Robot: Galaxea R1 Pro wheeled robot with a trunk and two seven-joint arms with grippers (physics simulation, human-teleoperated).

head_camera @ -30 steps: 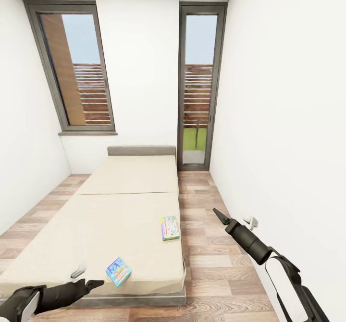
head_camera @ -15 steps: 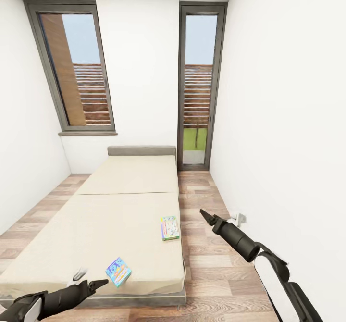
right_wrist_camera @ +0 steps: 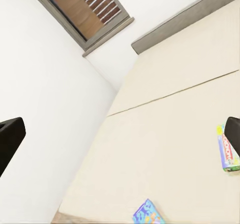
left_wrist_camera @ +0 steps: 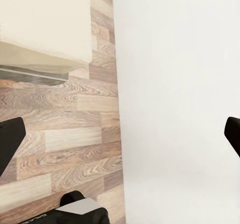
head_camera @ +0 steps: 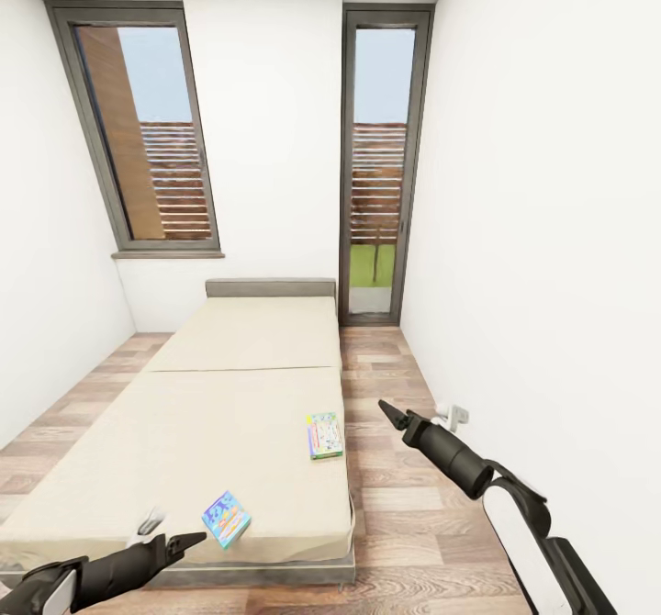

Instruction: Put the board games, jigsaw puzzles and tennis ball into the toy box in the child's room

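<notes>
Head view: two board games (head_camera: 227,518) (head_camera: 324,435) on bed (head_camera: 239,413), print illegible; fingers spread, empty.

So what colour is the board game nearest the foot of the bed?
Blue board game, orange print; head view.

Right wrist view. Bed (right_wrist_camera: 165,134): beige mattress with a seam across it, grey headboard (right_wrist_camera: 185,21) at its far end against a white wall. Window (right_wrist_camera: 85,11) with dark grey frame and brown slats set in that wall. Two board games lie flat on the mattress, well apart: green-edged board game (right_wrist_camera: 227,151) near one side edge, blue board game (right_wrist_camera: 148,215) near the foot edge. Right gripper fingertips (right_wrist_camera: 7,141) dark, spread wide at the frame's two sides, nothing between them.
</notes>
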